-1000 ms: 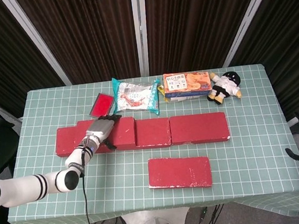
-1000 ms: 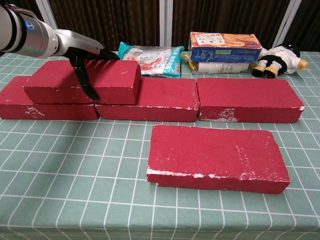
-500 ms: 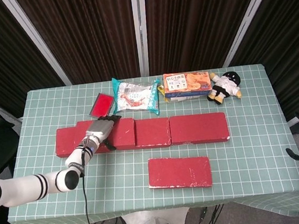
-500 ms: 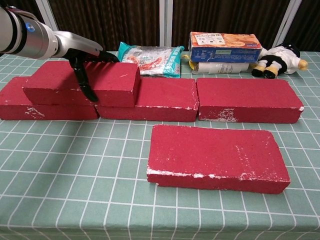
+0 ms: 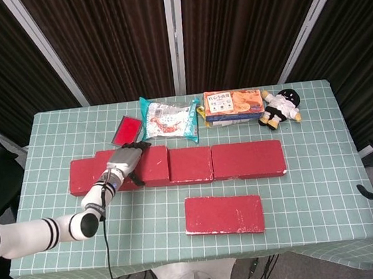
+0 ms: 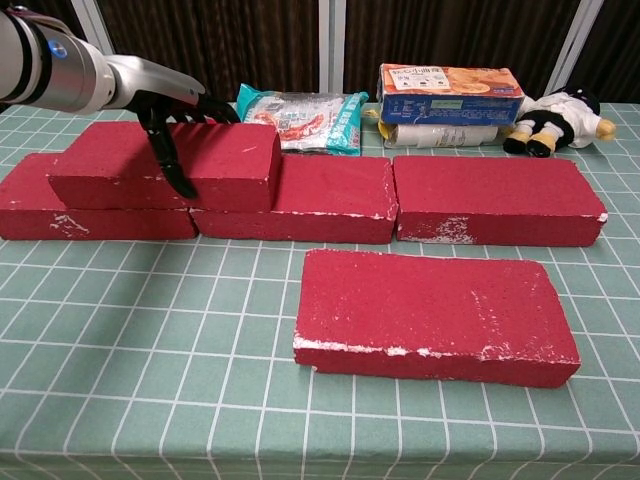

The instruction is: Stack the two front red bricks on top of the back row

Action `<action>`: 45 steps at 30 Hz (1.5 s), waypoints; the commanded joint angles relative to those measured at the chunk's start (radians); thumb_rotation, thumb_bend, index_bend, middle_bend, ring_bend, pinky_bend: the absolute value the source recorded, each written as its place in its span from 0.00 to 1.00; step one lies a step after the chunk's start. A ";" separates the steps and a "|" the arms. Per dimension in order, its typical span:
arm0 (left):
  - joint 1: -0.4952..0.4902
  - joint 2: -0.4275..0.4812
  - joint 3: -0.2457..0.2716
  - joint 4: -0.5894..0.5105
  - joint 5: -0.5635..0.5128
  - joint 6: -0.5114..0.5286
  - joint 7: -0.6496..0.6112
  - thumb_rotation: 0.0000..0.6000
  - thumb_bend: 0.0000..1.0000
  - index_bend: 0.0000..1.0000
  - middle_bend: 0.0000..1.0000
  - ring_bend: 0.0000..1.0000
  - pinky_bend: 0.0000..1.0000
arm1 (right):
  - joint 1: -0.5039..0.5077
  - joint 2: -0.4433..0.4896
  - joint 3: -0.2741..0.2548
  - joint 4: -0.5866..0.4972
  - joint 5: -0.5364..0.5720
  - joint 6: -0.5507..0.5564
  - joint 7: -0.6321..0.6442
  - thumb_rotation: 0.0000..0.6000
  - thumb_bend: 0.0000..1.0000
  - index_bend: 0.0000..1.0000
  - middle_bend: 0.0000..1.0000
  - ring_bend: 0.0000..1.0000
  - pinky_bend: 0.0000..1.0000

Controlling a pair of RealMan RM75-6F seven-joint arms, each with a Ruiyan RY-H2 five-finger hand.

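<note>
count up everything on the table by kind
red bricks: 5
snack bag: 1
box: 1
white cylindrical item: 1
plush doll: 1
small red flat item: 1
total: 10

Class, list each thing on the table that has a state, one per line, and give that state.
Stacked brick: on back row, gripped by left robot hand.
Front brick: flat, not yet stacked.
Back row: three bricks, flat.
Snack bag: sealed, lying flat.
Box: closed.
Doll: lying down.
</note>
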 commanded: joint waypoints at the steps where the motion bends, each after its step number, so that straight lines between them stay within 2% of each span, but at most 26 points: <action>1: 0.000 -0.003 0.000 -0.001 0.000 0.002 0.003 1.00 0.08 0.00 0.00 0.00 0.00 | 0.000 0.000 -0.001 0.000 -0.001 0.000 0.000 1.00 0.11 0.00 0.00 0.00 0.00; 7: 0.002 0.007 -0.008 -0.013 0.005 0.008 0.003 1.00 0.08 0.00 0.00 0.00 0.00 | -0.002 0.003 0.003 0.001 0.003 0.005 0.004 1.00 0.11 0.00 0.00 0.00 0.00; 15: 0.013 0.060 -0.024 -0.084 0.019 0.054 0.006 1.00 0.08 0.00 0.00 0.00 0.00 | -0.006 0.007 0.005 -0.009 -0.006 0.020 0.006 1.00 0.11 0.00 0.00 0.00 0.00; 18: 0.025 0.090 -0.032 -0.125 0.035 0.078 0.002 1.00 0.08 0.00 0.00 0.00 0.00 | -0.008 0.016 0.004 -0.021 -0.017 0.028 0.002 1.00 0.11 0.00 0.00 0.00 0.00; 23: 0.073 0.188 -0.048 -0.250 0.102 0.160 -0.015 1.00 0.08 0.00 0.00 0.00 0.00 | -0.010 0.040 0.002 -0.054 -0.036 0.040 -0.012 1.00 0.11 0.00 0.00 0.00 0.00; 27: 0.166 0.263 -0.032 -0.363 0.228 0.329 -0.015 1.00 0.07 0.00 0.00 0.00 0.00 | -0.005 0.057 -0.007 -0.088 -0.067 0.039 -0.023 1.00 0.11 0.00 0.00 0.00 0.00; 32: 0.326 0.345 0.050 -0.468 0.429 0.532 0.007 1.00 0.07 0.00 0.00 0.00 0.00 | 0.025 0.121 -0.037 -0.171 -0.164 -0.006 -0.008 1.00 0.07 0.00 0.00 0.00 0.00; 38: 0.539 0.371 0.150 -0.433 0.675 0.708 -0.044 1.00 0.05 0.00 0.00 0.00 0.00 | 0.093 0.199 -0.090 -0.306 -0.319 -0.114 -0.006 1.00 0.00 0.00 0.00 0.00 0.00; 42: 0.650 0.366 0.172 -0.394 0.762 0.772 -0.123 1.00 0.02 0.00 0.00 0.00 0.00 | 0.148 0.218 -0.110 -0.389 -0.358 -0.213 -0.031 1.00 0.00 0.00 0.00 0.00 0.00; 45: 0.718 0.358 0.183 -0.370 0.824 0.811 -0.158 1.00 0.01 0.00 0.00 0.00 0.00 | 0.190 0.207 -0.122 -0.439 -0.346 -0.305 -0.069 1.00 0.00 0.00 0.00 0.00 0.00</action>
